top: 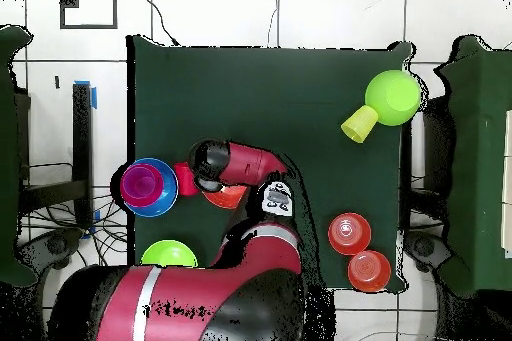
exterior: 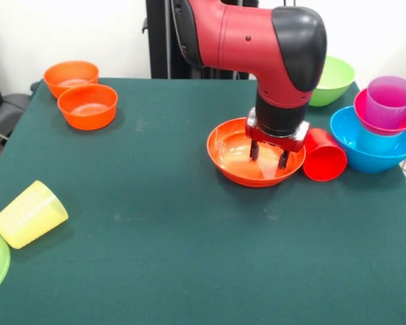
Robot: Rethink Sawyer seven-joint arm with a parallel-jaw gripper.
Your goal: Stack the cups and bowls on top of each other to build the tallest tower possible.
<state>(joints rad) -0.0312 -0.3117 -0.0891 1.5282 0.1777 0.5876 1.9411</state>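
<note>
No readable writing. Gripper (exterior: 269, 155), fingers apart, inside glossy wide orange bowl (exterior: 230, 157); red cup (exterior: 324, 157) on its side, touching the rim.

The red and black arm (exterior: 257, 40) points straight down, its end effector (exterior: 269, 155) parted with nothing between its fingers.

This looks like a robotics lab or test room rather than a home. A red and black robot arm (exterior: 257, 40) stands on a dark pedestal (exterior: 164, 37) at the far edge of a surface (exterior: 155, 203) covered in dark green cloth. Bright plastic bowls (exterior: 88, 105) and cups (exterior: 30, 213) lie scattered on it like test props. From overhead, a pale tiled floor (top: 330, 12) surrounds the surface, with loose cables (top: 50, 172) running beside it and blue tape (top: 82, 90) stuck to the floor.
</note>
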